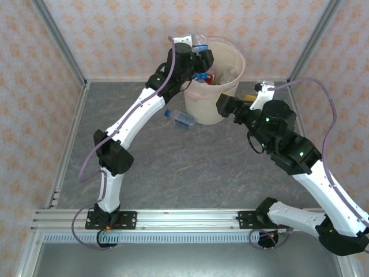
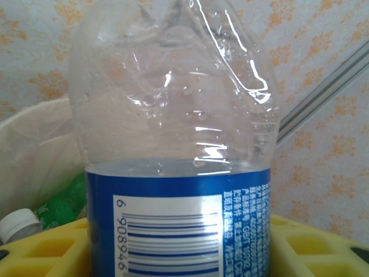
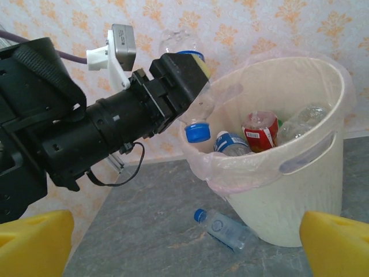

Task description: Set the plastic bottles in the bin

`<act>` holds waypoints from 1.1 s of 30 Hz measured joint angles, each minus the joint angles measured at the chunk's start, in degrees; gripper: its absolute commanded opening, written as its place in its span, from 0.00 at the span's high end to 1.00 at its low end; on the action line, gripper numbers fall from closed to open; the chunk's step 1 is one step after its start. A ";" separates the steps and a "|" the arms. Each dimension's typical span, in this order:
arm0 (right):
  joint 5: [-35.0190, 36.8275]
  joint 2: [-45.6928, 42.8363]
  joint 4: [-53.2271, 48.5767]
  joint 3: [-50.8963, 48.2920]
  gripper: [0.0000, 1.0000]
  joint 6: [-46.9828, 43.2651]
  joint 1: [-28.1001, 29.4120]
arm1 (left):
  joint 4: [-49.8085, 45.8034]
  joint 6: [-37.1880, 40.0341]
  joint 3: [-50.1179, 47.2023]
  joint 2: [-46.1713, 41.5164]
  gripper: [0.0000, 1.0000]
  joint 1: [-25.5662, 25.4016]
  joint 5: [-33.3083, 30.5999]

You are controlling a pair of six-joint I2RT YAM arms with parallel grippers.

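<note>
I'm releasing a clear bottle [image 2: 173,115] from the left hand [image 3: 187,78], cap down over the bin [image 3: 271,196] at the bench's [image 1: 173,167] far edge. The right hand [image 3: 184,245] is hanging released. A second bottle [image 3: 222,228] is lying beside the bin.

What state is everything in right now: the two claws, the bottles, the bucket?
left gripper: opening around held bottle, over the rim of the bin.
right gripper: open, empty.
held bottle: capped, cap pointing down, dented.
bottle on table: lying on its side beside the bin, capped.
bin: upright, lined, partly filled with bottles.
</note>
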 measured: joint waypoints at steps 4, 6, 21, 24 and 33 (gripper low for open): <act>0.26 -0.35 -0.50 0.00 0.00 0.00 0.00 | -1.46 0.02 3.28 2.23 0.06 0.00 -0.04; 0.39 -0.76 -0.50 0.00 0.00 0.00 0.00 | -2.21 0.07 3.54 2.23 0.03 0.00 -0.20; -0.26 -1.99 0.24 -2.60 0.00 -0.17 0.00 | -2.58 1.64 -10.19 -14.19 0.01 0.00 -4.44; -0.79 -1.66 0.52 -2.60 0.00 -0.22 0.00 | -1.18 1.64 -15.72 -18.91 0.01 0.00 -5.62; -2.27 0.42 1.22 -2.86 0.00 -0.87 0.00 | 1.77 1.55 -33.97 -28.15 0.01 0.57 -7.19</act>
